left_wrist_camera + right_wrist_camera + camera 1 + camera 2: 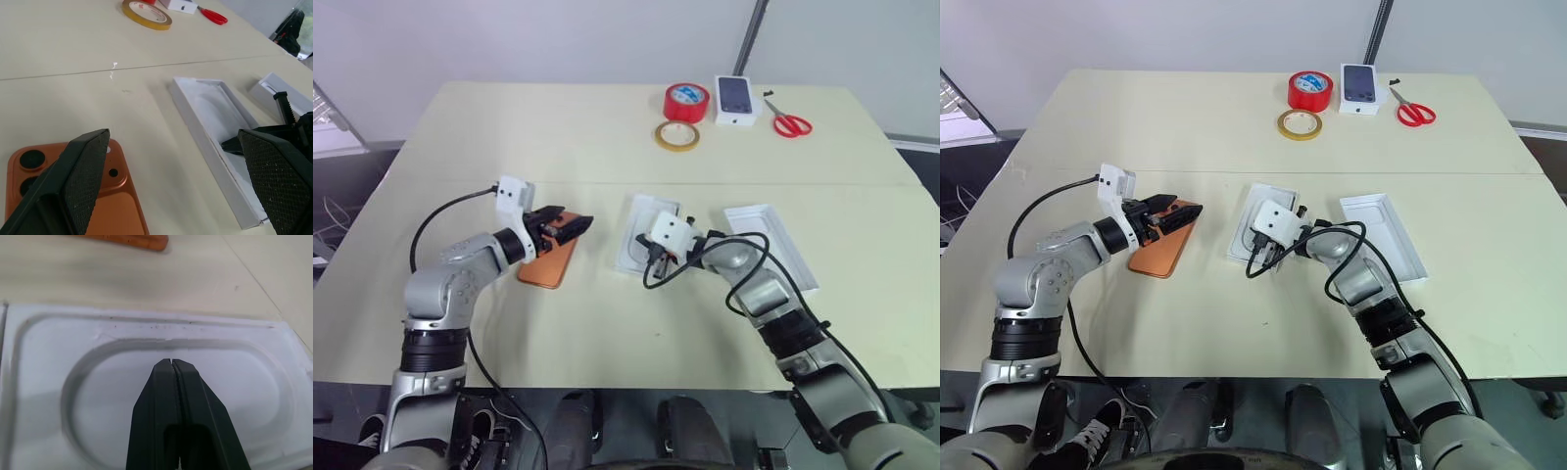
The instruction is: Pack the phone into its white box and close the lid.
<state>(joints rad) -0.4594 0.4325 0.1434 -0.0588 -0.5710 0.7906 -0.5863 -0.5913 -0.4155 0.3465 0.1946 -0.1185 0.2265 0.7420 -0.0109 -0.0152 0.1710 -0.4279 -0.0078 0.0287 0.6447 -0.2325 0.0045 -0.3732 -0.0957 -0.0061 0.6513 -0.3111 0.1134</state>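
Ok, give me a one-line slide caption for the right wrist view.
Shut right fingers poised over the oval recess of the white insert, orange phone lying beyond.

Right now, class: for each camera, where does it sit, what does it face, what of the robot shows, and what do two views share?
Head pair: on the head, looking down over the table; both arms show.
Left wrist: along the open left hand over the phone, towards the box.
Right wrist: along the shut right hand over the insert.
Shared: the phone's edge shows in the right wrist view too.
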